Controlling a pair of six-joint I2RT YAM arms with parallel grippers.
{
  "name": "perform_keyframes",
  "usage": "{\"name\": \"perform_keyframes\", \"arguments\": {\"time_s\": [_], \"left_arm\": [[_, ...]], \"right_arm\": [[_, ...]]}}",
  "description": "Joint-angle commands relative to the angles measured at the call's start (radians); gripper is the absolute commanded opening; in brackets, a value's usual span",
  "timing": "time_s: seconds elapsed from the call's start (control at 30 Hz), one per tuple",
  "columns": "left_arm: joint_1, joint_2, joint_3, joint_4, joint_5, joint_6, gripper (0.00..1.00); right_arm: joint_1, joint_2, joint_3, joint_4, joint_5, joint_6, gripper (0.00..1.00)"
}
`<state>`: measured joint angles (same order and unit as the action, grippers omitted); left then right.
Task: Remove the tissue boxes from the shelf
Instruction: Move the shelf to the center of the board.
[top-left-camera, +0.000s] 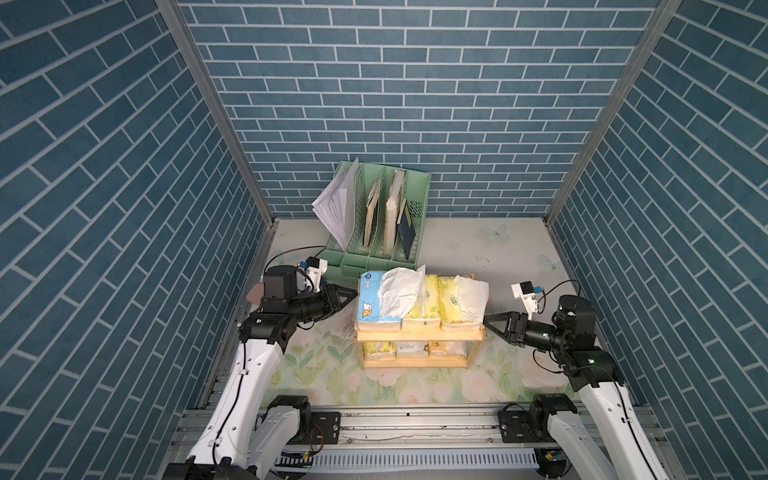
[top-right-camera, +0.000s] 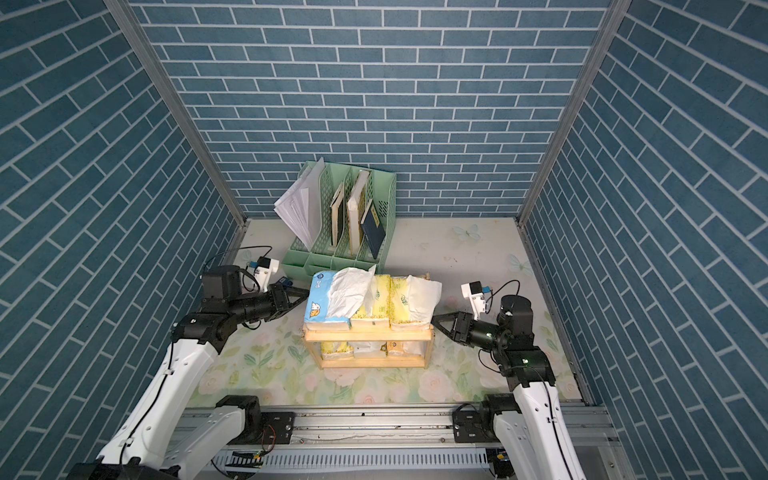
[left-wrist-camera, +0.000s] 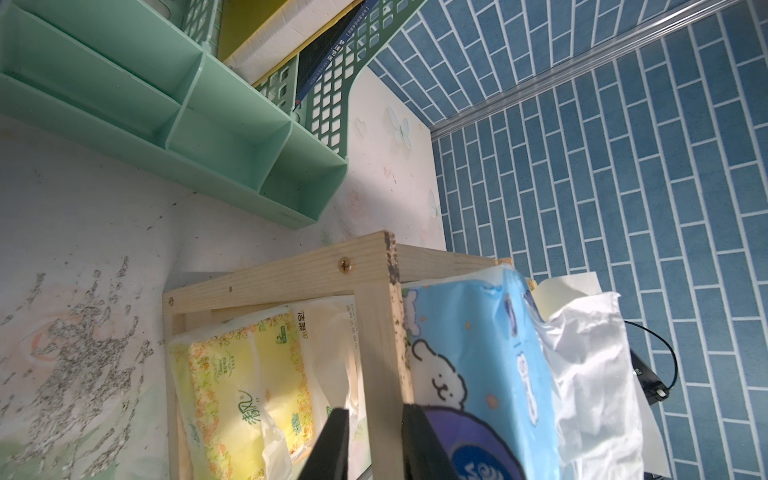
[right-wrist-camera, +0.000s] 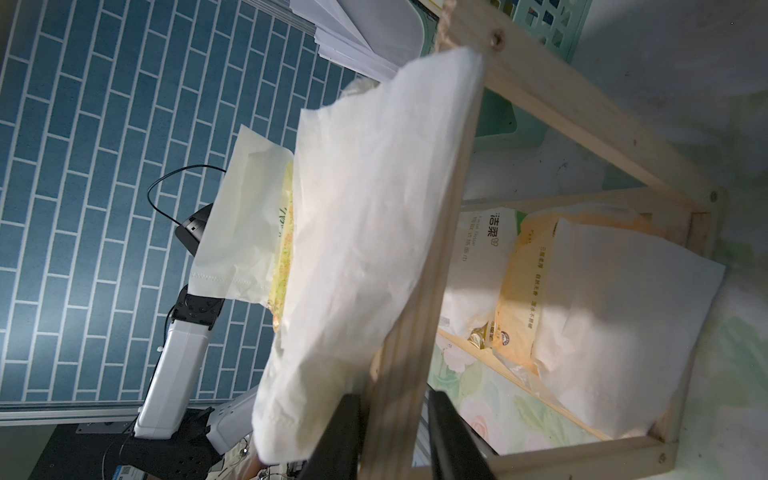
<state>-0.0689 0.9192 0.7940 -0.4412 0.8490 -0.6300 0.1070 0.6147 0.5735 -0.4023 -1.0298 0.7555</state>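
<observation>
Seemingly pinching the two-tier light-wood shelf (top-left-camera: 415, 334) at nine and three o'clock, left gripper (left-wrist-camera: 376, 411) and right gripper (right-wrist-camera: 395, 399) fingers cropped, lower soft pale tissue packs (top-left-camera: 379, 351) half hidden.

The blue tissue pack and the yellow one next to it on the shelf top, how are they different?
The blue tissue pack has a cartoon animal; the yellow tissue pack has green writing. The blue one sits at one end of the shelf; the yellow one sits in the middle. The blue one's white tissue flops over the yellow one. Both lie side by side on the top board.
</observation>
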Motion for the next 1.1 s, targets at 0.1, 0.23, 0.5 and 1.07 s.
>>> {"name": "perform_keyframes", "arguments": {"time_s": [0.1, 0.23, 0.5, 1.07], "left_arm": [[-0.087, 0.028, -0.008, 0.034, -0.025, -0.035, 0.27], [-0.144, 0.06, 0.013, 0.072, -0.062, -0.061, 0.27], [-0.271, 0.179, 0.093, 0.138, -0.142, -0.076, 0.27], [-0.361, 0.447, 0.293, 0.265, -0.232, -0.055, 0.25]], "right_arm": [[0.005, 0.014, 0.03, 0.034, 0.091, -0.003, 0.27], [0.003, 0.017, 0.028, 0.045, 0.131, -0.005, 0.26], [-0.077, 0.08, 0.06, 0.01, 0.136, -0.111, 0.24], [-0.299, 0.281, 0.188, 0.011, 0.01, -0.314, 0.24]]}}
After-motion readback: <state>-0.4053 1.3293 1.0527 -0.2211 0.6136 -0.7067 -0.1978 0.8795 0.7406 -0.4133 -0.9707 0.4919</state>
